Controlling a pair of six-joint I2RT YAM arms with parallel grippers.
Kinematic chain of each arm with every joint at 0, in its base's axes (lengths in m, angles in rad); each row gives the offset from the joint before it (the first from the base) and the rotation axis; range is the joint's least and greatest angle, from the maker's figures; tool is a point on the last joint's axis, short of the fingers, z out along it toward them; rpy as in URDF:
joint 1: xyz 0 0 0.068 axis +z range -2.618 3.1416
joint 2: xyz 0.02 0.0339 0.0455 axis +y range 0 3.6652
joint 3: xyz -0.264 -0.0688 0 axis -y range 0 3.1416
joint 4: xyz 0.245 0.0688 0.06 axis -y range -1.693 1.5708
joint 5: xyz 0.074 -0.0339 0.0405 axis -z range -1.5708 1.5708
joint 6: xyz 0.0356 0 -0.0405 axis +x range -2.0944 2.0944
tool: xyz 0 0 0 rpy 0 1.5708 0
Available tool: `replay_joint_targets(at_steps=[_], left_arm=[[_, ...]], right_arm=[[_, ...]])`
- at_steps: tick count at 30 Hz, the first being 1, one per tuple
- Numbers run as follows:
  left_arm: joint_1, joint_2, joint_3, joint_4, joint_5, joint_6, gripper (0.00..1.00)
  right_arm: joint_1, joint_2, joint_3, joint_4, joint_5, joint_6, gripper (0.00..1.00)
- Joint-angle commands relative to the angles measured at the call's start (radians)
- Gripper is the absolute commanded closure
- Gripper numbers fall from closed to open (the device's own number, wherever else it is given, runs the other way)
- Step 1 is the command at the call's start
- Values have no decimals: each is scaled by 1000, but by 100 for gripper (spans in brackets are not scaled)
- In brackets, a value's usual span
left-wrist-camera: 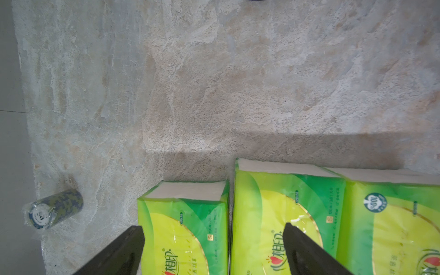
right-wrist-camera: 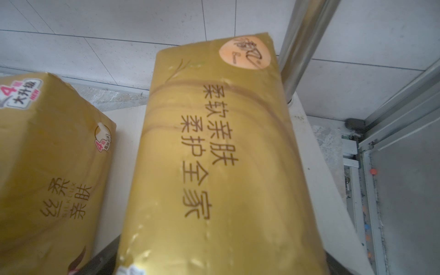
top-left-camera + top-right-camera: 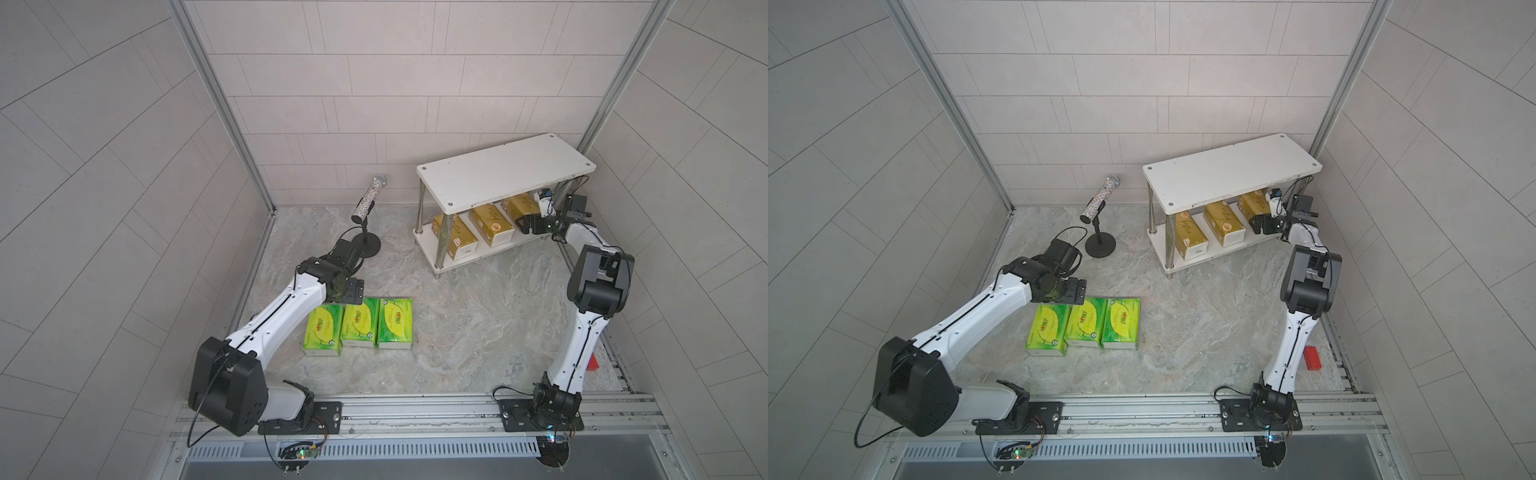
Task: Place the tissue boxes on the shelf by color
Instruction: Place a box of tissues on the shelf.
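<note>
Three green tissue boxes lie side by side on the floor: left (image 3: 324, 328) (image 1: 183, 226), middle (image 3: 359, 322) (image 1: 273, 209), right (image 3: 395, 322) (image 1: 392, 226). My left gripper (image 3: 351, 293) (image 1: 214, 238) hangs open just above them, one finger outside the left box and the other over the middle box. Three gold tissue boxes (image 3: 455, 237) (image 3: 492, 224) (image 3: 517, 205) rest on the lower board of the white shelf (image 3: 507, 170). My right gripper (image 3: 523, 222) reaches under the top board, open, with the rightmost gold box (image 2: 214, 154) lying on the board between its fingers.
A black-based stand with a glittery cylinder (image 3: 368, 199) stands left of the shelf. A camouflage roll of chips (image 1: 54, 209) lies on the floor near the left wall. A red block (image 3: 595, 363) sits by the right rail. A chrome shelf leg (image 2: 302, 47) rises beside the rightmost gold box.
</note>
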State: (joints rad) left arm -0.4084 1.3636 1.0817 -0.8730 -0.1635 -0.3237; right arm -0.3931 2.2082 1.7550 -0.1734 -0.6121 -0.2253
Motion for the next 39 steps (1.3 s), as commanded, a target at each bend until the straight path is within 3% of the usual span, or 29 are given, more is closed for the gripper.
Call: replay_joint_targets(at_steps=[1, 21, 34, 39], left_arm=[[-6, -31, 18, -32, 1, 3, 1], [-6, -84, 26, -84, 42, -10, 0], [-6, -47, 106, -126, 56, -16, 1], [-6, -37, 122, -127, 56, -18, 1]], right_arm=[[-17, -71, -31, 51, 45, 42, 0], [-13, -292, -307, 178, 111, 156, 0], [-9, -435, -472, 266, 225, 386, 0], [-5, -445, -409, 58, 265, 484, 2]])
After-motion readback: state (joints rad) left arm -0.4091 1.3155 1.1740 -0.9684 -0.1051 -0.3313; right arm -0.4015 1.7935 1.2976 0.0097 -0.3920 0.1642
